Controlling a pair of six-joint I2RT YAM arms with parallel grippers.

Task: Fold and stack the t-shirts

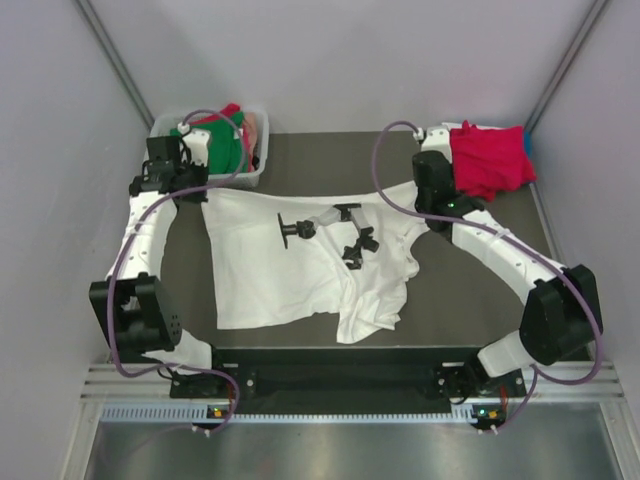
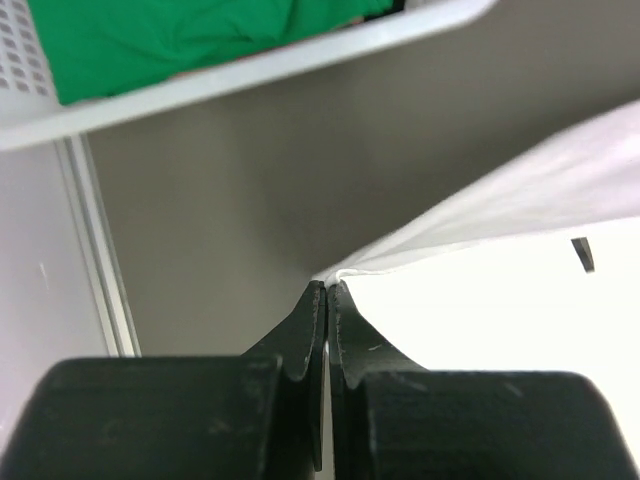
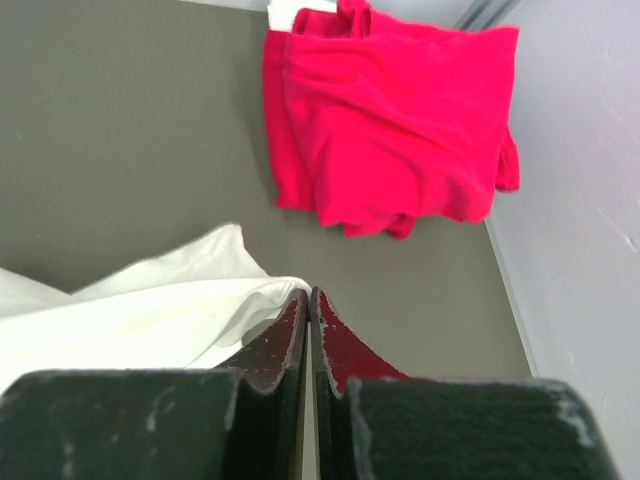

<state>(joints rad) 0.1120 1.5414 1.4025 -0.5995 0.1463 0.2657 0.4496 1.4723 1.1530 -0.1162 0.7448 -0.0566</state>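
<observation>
- Progress: I'd call it early-mid. Red t-shirts sit in a loose folded pile at 1 o'clock on the table. How many are in it, can't tell.
- White t-shirt is spread at table centre and not folded yet. Its 5 o'clock corner is rumpled and turned over.
- Green t-shirt is bunched in the basket at 11 o'clock w/ some red cloth behind it. Both are left to do.
- Left gripper: fingers pressed together, pinching the white shirt's 11 o'clock corner. Cloth rises taut to the tips.
- Right gripper: fingers closed too. The white shirt's 1 o'clock edge runs into the tips, so it looks like a pinch there. The red pile is just beyond.
- I reckon both far corners are held, ready for the 1st fold.
- Materials: thin soft knit that drapes and creases easily. The white one has black marks mid-cloth, prob. a print.
- Basket is white slatted plastic w/ a rigid rim.
- Table top is matte dark grey-brown and flat.
</observation>
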